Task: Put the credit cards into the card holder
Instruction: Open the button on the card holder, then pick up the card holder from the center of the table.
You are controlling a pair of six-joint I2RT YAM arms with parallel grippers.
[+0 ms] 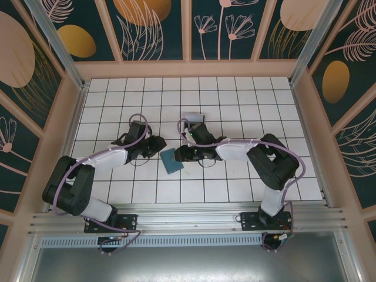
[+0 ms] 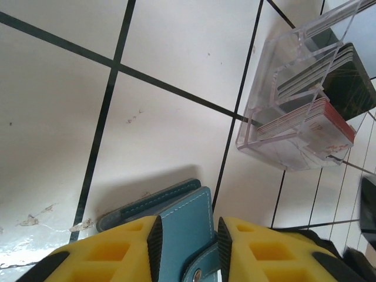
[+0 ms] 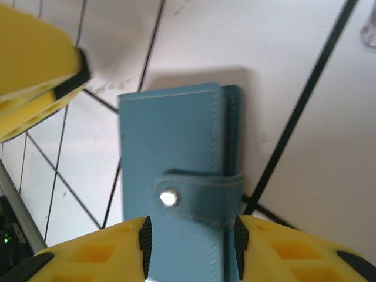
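The card holder (image 3: 170, 141) was a teal wallet, folded, with a strap (image 3: 200, 197) bearing a metal snap wrapped across its front. It lay flat on the tiled table (image 1: 235, 94), near the middle and a little toward the near edge. You had the left gripper (image 2: 188, 228) above and beside one end of it, not touching it. The right gripper (image 3: 192, 226) hovered over the wallet near the strap. One of its pads was over the wallet's cover, the other near its spine. The credit cards (image 2: 320, 117) — a dark stack and a pinkish-red stack — stood on edge side by side in a clear plastic box (image 2: 276, 64). The box was apart from the wallet, toward the far edge of the table and about midway between its left and right edges. The left arm (image 1: 103, 160) and the right arm (image 1: 244, 150) reached in from the near edge.
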